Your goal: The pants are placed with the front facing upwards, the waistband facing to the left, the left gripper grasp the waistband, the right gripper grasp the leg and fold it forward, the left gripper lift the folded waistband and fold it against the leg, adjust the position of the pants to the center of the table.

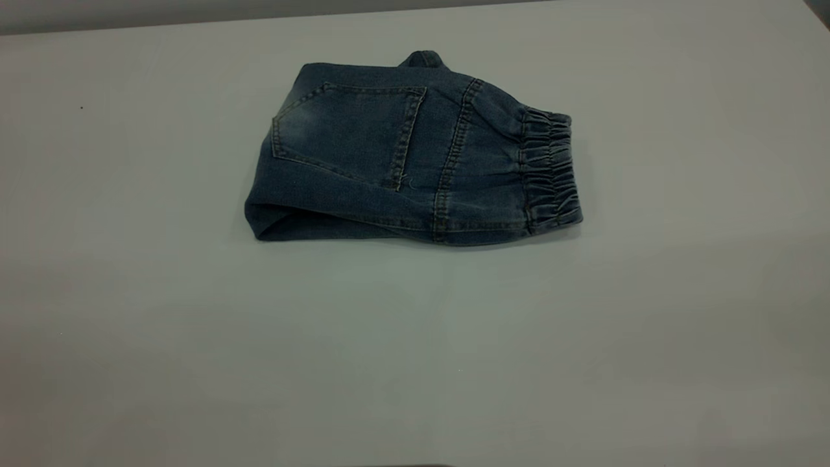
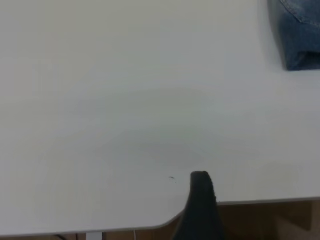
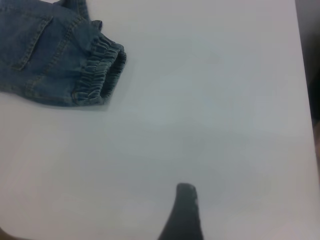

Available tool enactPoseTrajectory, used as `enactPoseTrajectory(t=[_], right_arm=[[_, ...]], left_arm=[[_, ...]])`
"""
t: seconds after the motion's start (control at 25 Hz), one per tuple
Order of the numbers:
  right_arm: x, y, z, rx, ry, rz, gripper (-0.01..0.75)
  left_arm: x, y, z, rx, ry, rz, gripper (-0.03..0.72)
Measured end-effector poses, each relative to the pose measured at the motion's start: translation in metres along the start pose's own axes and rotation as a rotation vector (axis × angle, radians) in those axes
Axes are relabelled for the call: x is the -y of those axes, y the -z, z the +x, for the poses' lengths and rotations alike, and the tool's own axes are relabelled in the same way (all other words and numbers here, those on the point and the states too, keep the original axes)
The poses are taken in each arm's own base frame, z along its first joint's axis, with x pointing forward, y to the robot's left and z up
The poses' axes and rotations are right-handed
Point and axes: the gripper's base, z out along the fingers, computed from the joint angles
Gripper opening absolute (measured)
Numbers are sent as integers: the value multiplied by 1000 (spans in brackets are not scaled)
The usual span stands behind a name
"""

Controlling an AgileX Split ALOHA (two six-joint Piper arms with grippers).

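pants (image 1: 402, 155) lie folded into a compact bundle on the white table (image 1: 415, 363), a little beyond its middle, with the ruched waistband (image 1: 550, 170) at the right end. the left gripper (image 2: 201, 200) and right gripper (image 3: 185, 210) hang over bare tabletop, well apart from the denim. only one dark finger of each shows, so i cannot tell whether either is spread or closed.

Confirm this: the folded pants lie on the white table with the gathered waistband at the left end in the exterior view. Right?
Not quite. The folded pants do lie on the white table, but the gathered waistband is at the right end, as the exterior view shows.
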Motion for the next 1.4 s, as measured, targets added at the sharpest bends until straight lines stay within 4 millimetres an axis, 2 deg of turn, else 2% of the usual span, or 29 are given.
enactPoseTrajectory(t=[0.56,0.84,1.4], right_arm=[[3,0,0,-4,5,28,549],[11,1,1,-2,-91,124,549],[11,1,1,-1,-106,126,549]], left_arm=[[0,0,0,0,-1,0,529],[0,0,0,0,-2,0,529],[0,0,0,0,-2,0,529]])
